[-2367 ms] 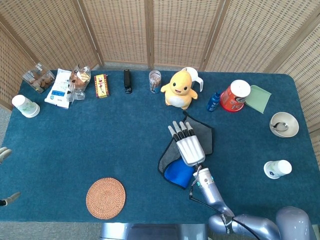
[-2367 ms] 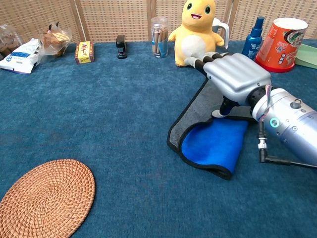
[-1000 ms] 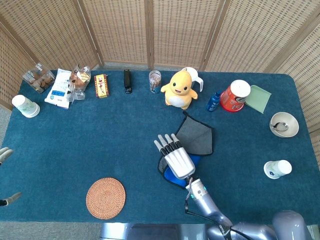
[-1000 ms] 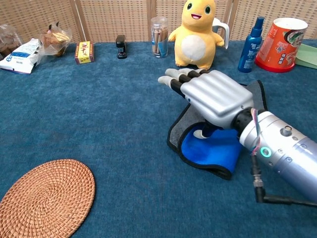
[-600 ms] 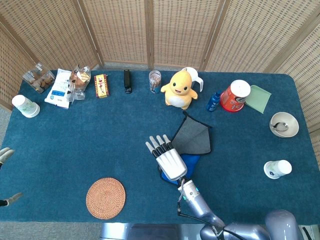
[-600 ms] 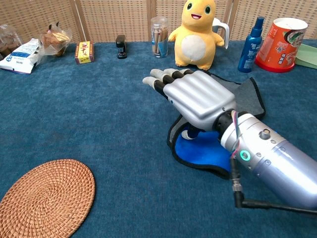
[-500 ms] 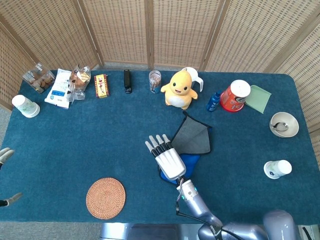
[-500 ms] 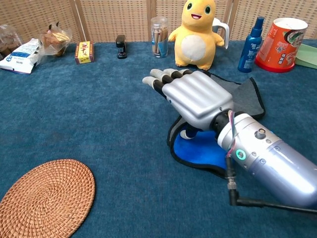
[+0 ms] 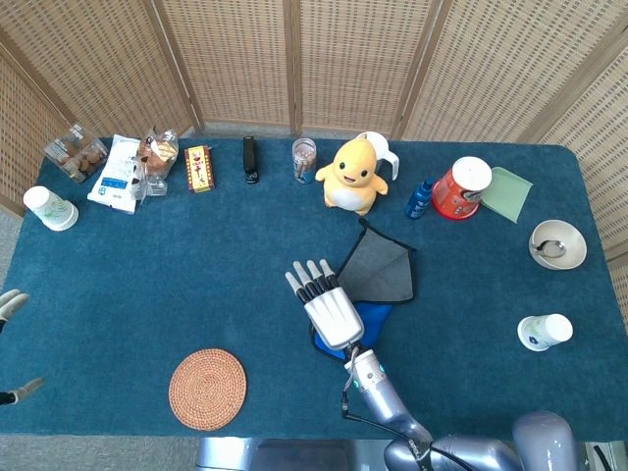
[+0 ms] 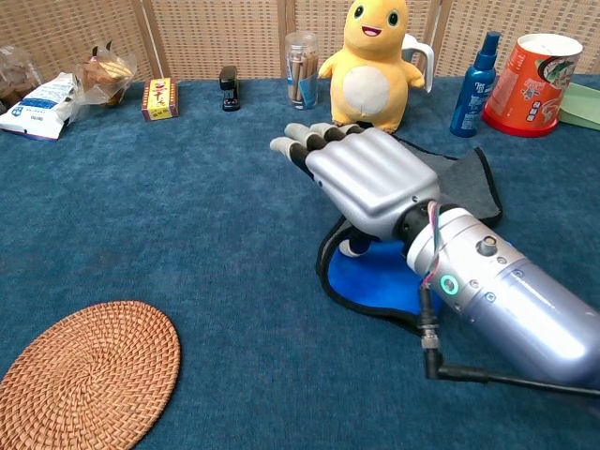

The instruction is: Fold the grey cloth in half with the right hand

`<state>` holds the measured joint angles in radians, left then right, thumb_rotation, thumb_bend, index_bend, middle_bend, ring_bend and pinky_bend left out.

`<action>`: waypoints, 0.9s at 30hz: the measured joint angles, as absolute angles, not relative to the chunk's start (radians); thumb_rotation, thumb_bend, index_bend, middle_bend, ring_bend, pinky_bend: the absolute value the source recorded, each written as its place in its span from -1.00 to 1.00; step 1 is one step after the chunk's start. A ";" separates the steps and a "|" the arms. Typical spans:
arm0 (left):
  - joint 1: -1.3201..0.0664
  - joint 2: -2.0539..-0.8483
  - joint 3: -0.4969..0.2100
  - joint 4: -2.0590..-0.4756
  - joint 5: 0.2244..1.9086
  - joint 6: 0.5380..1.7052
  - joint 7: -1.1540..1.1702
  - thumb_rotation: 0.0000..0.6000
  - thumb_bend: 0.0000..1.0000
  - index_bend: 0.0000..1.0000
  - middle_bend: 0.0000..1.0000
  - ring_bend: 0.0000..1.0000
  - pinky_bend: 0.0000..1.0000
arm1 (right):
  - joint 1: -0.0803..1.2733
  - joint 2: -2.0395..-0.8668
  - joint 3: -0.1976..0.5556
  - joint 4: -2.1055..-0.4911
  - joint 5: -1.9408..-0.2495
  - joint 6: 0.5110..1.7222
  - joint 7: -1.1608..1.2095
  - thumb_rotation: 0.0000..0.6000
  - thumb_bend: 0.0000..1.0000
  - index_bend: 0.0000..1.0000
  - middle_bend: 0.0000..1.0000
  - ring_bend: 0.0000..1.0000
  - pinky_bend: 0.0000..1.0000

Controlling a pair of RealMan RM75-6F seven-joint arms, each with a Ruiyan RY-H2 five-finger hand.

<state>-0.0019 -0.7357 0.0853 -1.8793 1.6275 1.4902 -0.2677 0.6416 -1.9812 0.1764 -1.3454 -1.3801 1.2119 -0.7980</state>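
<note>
The grey cloth (image 9: 381,267) lies right of the table's centre, partly doubled over, with its blue underside (image 9: 371,317) showing at the near end. In the chest view the grey face (image 10: 461,180) lies behind the blue flap (image 10: 373,277). My right hand (image 9: 328,303) hovers flat at the cloth's left edge, fingers stretched out and pointing away from me. The chest view shows the right hand (image 10: 367,178) with its thumb pointing down to the blue flap and nothing gripped. Only fingertips of my left hand (image 9: 9,302) show at the left edge.
A woven coaster (image 9: 207,389) lies near the front left. A yellow plush toy (image 9: 350,174), a jar (image 9: 304,159), a blue spray bottle (image 9: 419,199) and a red cup (image 9: 461,186) stand behind the cloth. A bowl (image 9: 557,245) and a paper cup (image 9: 545,332) sit at the right.
My right hand has slid left and nearer, off the grey cloth to its left edge. The cloth's grey part now lies uncovered. In the last half second little has moved.
</note>
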 measured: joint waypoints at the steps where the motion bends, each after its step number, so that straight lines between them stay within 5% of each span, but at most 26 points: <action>1: -0.001 -0.736 0.086 -1.880 1.628 1.491 -0.267 1.00 -0.76 -1.00 -1.00 -1.00 -1.00 | 0.641 -1.979 0.177 -1.354 -1.381 1.216 -0.798 1.00 -1.00 -1.00 -0.98 -0.87 -0.63; 27: -0.001 -0.731 0.087 -1.873 1.631 1.497 -0.289 1.00 -0.75 -1.00 -1.00 -1.00 -1.00 | 0.657 -2.047 0.269 -1.290 -1.294 1.256 -0.822 1.00 -1.00 -1.00 -0.96 -0.87 -0.63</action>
